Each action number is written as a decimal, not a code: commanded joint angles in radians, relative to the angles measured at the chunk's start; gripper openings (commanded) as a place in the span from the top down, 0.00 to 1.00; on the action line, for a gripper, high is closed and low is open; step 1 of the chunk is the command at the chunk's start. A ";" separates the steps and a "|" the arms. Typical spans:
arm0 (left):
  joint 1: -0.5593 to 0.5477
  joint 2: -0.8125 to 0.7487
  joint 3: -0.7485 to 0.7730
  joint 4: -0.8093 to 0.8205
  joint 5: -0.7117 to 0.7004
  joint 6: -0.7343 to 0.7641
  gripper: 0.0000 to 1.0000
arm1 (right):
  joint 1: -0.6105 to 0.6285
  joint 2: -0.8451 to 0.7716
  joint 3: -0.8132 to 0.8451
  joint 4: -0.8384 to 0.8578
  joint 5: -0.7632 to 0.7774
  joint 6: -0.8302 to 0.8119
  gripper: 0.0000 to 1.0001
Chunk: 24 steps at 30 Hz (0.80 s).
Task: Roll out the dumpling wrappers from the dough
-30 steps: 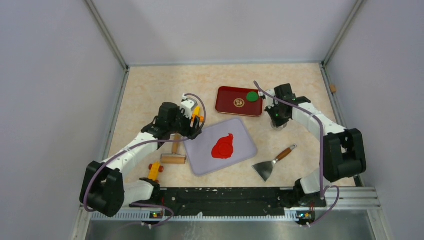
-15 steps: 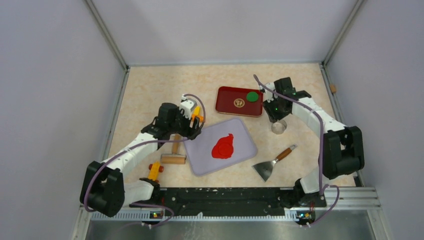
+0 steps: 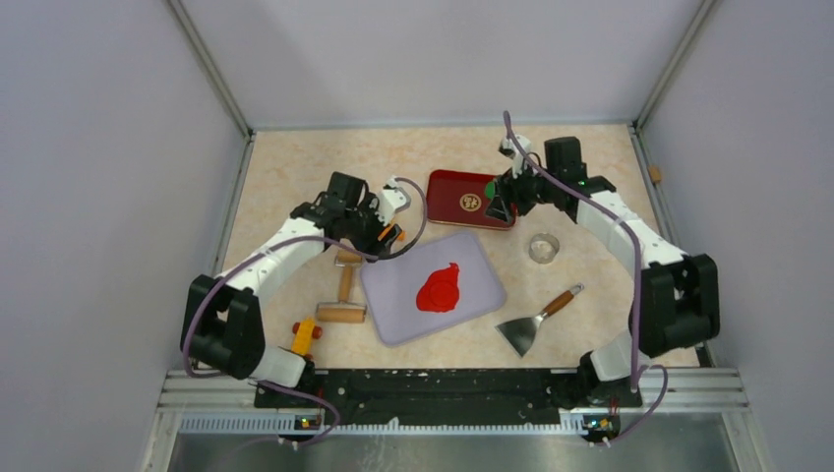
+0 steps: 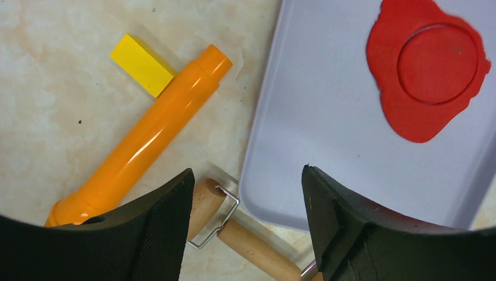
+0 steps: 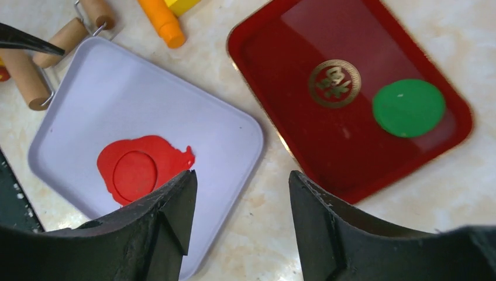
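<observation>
The dough [image 3: 439,290] is a flattened bright red patch on the lilac board [image 3: 462,267]. A neat round disc, one of the dumpling wrappers [image 4: 436,63], is cut into its middle and still ringed by ragged dough [image 5: 140,170]. My left gripper [image 3: 372,239] hovers open over the board's left corner [image 4: 327,129] and the end of the wooden rolling pin [image 4: 251,246], holding nothing. My right gripper [image 3: 499,208] is open and empty above the right end of the red tray [image 5: 351,152].
A green disc [image 5: 409,108] lies in the red tray [image 3: 447,197]. A clear ring cutter [image 3: 543,247] stands right of the board and a scraper [image 3: 536,320] lies nearer. The rolling pin [image 3: 341,295], an orange cylinder [image 4: 152,134] and a yellow block [image 4: 142,71] lie left of the board.
My right gripper opened, left the clear ring cutter on the table, and moved up and left over the red tray. My left arm swung its gripper slightly back and right.
</observation>
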 commanded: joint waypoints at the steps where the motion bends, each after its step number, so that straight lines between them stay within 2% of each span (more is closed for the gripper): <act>1: 0.005 0.072 0.069 -0.177 0.034 0.134 0.30 | 0.031 0.081 0.063 0.059 -0.162 0.013 0.42; 4: 0.005 0.105 0.084 -0.159 0.038 0.119 0.32 | 0.062 0.042 0.042 0.076 -0.126 -0.034 0.46; 9: 0.012 0.140 0.084 -0.109 0.041 -0.024 0.34 | 0.132 -0.074 -0.107 0.052 -0.074 -0.294 0.47; 12: 0.017 0.124 0.068 -0.084 0.041 -0.120 0.33 | 0.171 -0.132 -0.227 0.078 -0.058 -0.427 0.42; 14: 0.017 0.108 0.055 -0.082 0.020 -0.130 0.32 | 0.179 -0.147 -0.282 0.123 -0.057 -0.452 0.38; 17: 0.019 0.105 0.054 -0.102 -0.045 -0.092 0.32 | 0.183 -0.127 -0.313 0.207 -0.065 -0.385 0.35; 19: 0.021 0.119 0.055 -0.115 -0.037 -0.052 0.33 | 0.200 -0.076 -0.294 0.233 -0.053 -0.299 0.36; 24: 0.020 0.207 0.104 -0.111 -0.015 0.017 0.38 | 0.232 0.038 -0.234 0.238 0.056 0.034 0.43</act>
